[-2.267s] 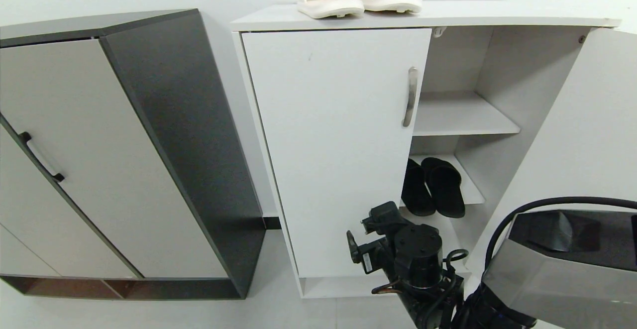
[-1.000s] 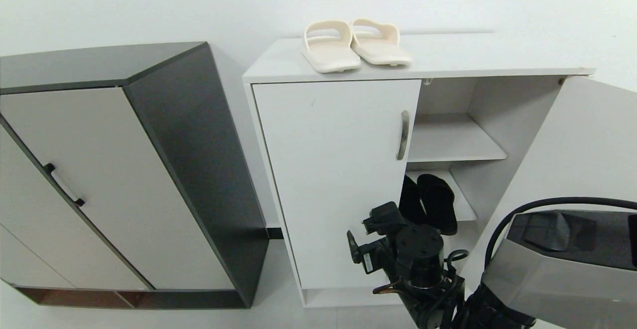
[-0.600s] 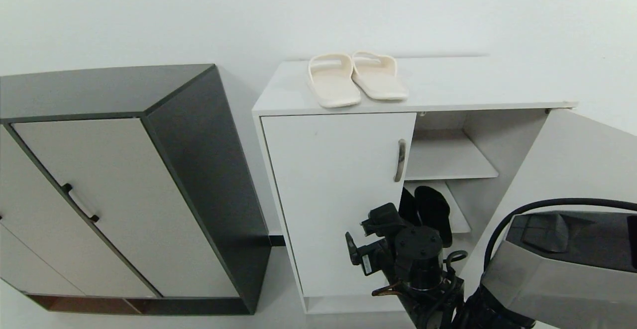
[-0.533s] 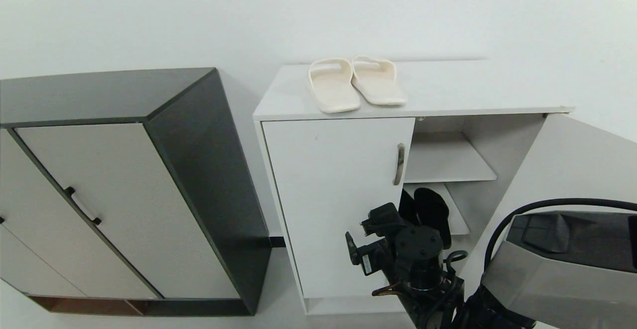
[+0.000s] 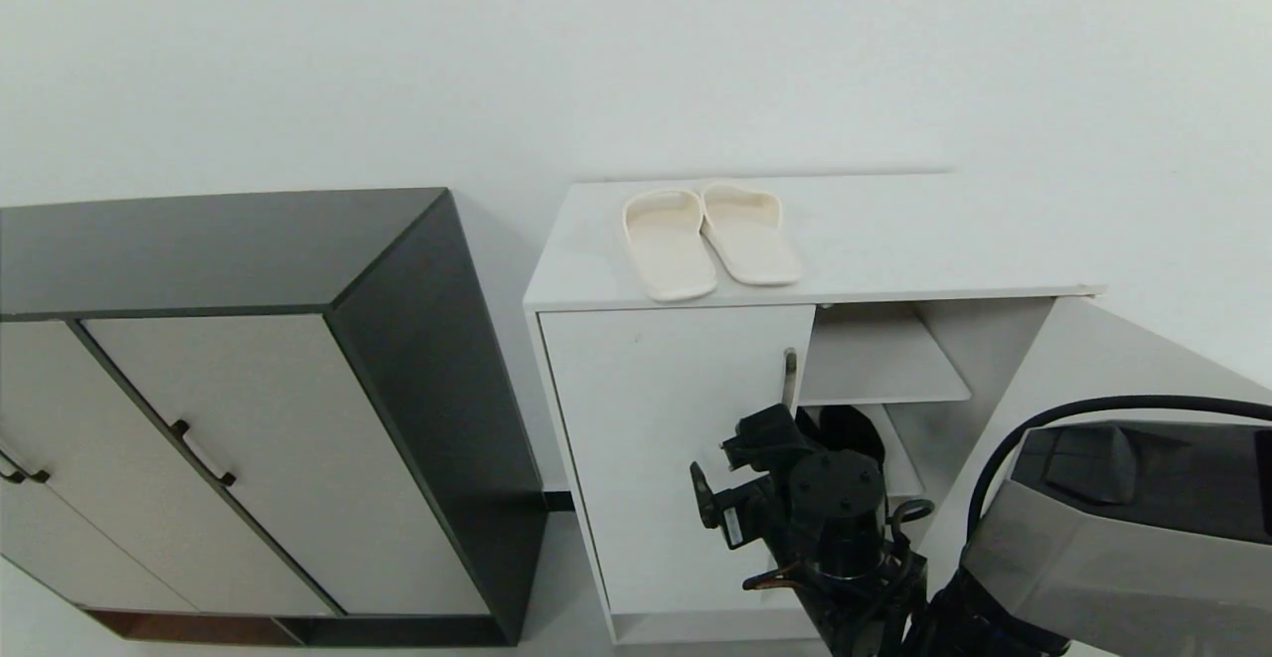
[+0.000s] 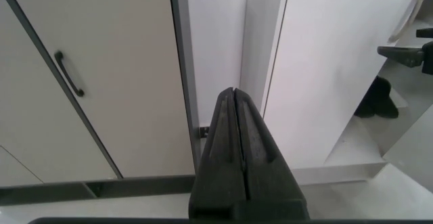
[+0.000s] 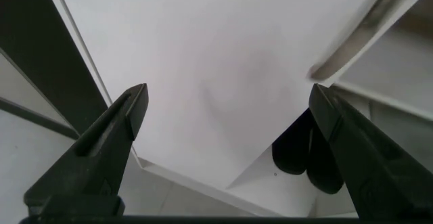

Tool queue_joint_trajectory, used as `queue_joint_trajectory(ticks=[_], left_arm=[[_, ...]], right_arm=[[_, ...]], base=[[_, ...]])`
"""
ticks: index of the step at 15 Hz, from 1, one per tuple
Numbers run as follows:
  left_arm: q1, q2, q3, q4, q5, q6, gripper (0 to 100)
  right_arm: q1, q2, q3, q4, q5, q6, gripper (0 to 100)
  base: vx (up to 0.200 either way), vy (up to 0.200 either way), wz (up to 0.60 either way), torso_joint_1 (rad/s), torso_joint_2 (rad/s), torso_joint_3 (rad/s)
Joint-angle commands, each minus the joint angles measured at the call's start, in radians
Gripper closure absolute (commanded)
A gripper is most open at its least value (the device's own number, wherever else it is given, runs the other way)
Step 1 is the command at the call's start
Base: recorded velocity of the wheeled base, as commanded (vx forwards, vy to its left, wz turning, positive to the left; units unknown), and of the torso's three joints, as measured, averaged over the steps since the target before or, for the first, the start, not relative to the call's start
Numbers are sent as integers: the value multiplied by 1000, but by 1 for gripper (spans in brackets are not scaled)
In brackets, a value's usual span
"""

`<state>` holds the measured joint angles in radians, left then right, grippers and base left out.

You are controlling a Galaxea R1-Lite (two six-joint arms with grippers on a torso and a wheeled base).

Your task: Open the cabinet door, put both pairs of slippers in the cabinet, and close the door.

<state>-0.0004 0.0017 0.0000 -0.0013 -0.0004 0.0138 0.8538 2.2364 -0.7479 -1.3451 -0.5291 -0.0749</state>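
One cream pair lies on top of the cabinet in the head view. The black pair sits inside, behind the open door.

Left wrist view: my left gripper is clenched on nothing, facing the cabinet.

Right wrist view: my right gripper is spread before the cabinet, probably readied for the black pair.

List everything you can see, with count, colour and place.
cream slippers: one pair, cream, on top of the white cabinet
black slippers: one pair, black, on a lower shelf inside the white cabinet
white cabinet: one, white, against the wall; right door open, left door shut
dark cabinet: one, black with pale grey doors, left of the white cabinet
left hand: one, black, shut, facing the gap between the cabinets
right hand: one, black, open, before the left door
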Motion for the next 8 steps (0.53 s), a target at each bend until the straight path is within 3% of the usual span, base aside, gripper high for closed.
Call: queue_joint_trajectory(ticks=[1,8], left_arm=[[0,0,0,0,0,0,100],[0,0,0,0,0,0,100]], right_arm=[[1,-1,-1,0,0,0,0],[2,-8,-1,0,0,0,0]], base=[[0,0,0,217,-535,-325],[0,0,0,245,-561,-322]])
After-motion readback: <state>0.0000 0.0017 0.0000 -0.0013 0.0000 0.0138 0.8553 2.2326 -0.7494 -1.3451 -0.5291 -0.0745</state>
